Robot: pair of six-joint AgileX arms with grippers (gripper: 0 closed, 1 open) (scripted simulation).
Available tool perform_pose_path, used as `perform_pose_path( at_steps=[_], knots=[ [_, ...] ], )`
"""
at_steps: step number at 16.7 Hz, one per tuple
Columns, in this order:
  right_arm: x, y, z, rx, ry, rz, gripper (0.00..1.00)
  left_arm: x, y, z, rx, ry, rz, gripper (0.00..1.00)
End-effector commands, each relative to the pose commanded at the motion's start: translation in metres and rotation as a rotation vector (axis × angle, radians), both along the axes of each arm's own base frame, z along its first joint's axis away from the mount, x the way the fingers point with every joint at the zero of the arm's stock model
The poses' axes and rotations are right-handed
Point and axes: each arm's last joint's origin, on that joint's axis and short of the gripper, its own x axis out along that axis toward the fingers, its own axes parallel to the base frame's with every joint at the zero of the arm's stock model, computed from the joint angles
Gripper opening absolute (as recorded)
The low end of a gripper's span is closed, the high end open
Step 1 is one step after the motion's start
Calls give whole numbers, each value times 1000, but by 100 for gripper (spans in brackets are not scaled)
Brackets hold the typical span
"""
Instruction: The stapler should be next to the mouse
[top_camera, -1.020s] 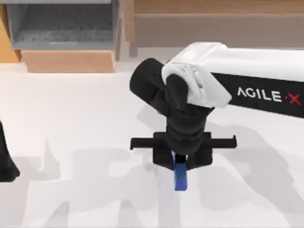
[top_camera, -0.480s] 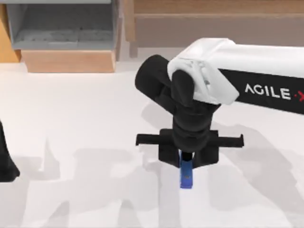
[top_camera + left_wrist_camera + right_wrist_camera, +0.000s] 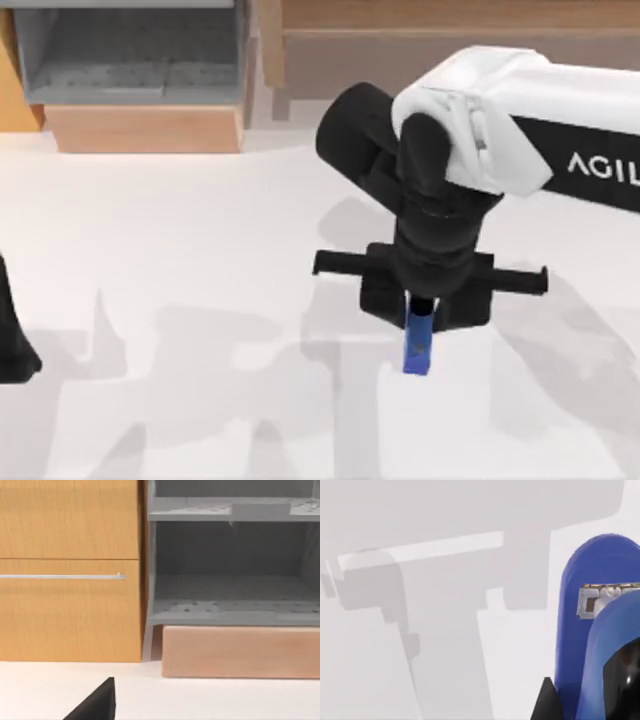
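The small bright blue stapler point(image 3: 418, 350) hangs from my right gripper point(image 3: 421, 322), which is shut on its rear end, over the white table point(image 3: 200, 250) right of centre. In the right wrist view the stapler point(image 3: 580, 630) stands close up with its metal mark showing, and a black fingertip point(image 3: 546, 702) lies against it. My left arm point(image 3: 10, 335) stays parked at the table's left edge; a black corner of it point(image 3: 95, 705) shows in the left wrist view. The mouse is out of view.
A grey shelf unit point(image 3: 130, 60) on a pale wooden base point(image 3: 145, 128) stands at the back left, beside an orange wood cabinet point(image 3: 70, 570). A wooden panel point(image 3: 450, 55) runs along the back right.
My right arm has carried the stapler to the right and slightly toward the back. The left arm has not moved.
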Motion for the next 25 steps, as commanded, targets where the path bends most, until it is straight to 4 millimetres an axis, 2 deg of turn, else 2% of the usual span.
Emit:
perform_pose_path(
  at_steps=[4, 8, 14, 18, 22, 25],
  knots=[
    [3, 2, 4, 27, -19, 8, 0, 0, 0, 0, 0, 0, 0, 100],
    [4, 12, -2, 58, -29, 51, 0, 0, 0, 0, 0, 0, 0, 100],
    [0, 30, -36, 55, 3, 125, 0, 0, 0, 0, 0, 0, 0, 100],
    [-5, 32, -62, 18, 50, 145, 0, 0, 0, 0, 0, 0, 0, 100],
    [-5, 32, -62, 18, 50, 145, 0, 0, 0, 0, 0, 0, 0, 100],
    [-5, 32, -62, 18, 50, 145, 23, 0, 0, 0, 0, 0, 0, 100]
  ],
)
